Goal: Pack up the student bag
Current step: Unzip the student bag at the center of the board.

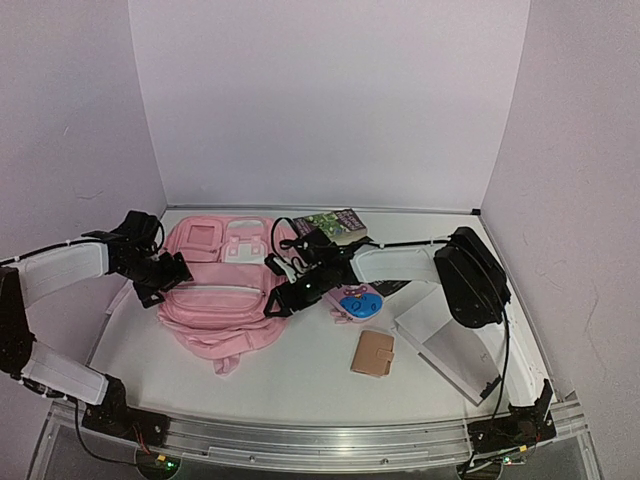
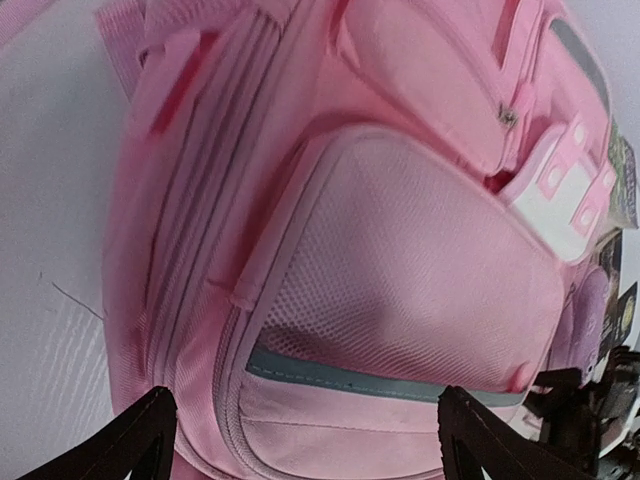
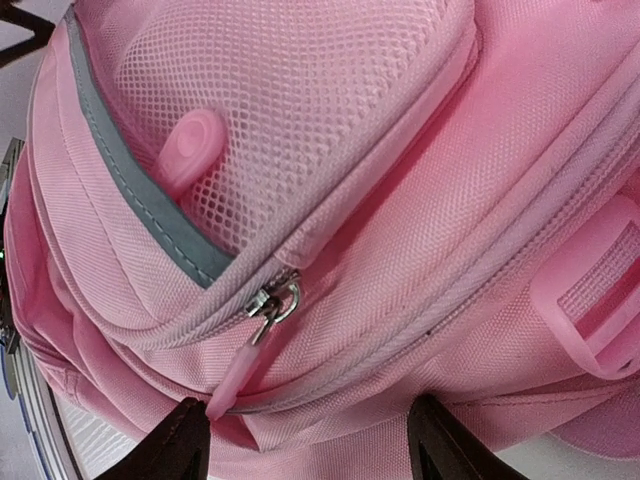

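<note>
Student bag (image 1: 215,300) flat on counter (image 1: 300,400), left of centre, looks zipped. Opening step: right tool (image 3: 310,440) spread, astride pink zip pull (image 3: 240,372); left tool (image 2: 300,440) spread at opposite flank. Next: pinch pull, brace bag.

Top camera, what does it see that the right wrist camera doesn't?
Only the top camera shows the brown wallet, the small pink case and the book lying near the backpack. Only the right wrist camera shows the metal zipper and its pink pull tab up close. Both show the pink backpack.
</note>
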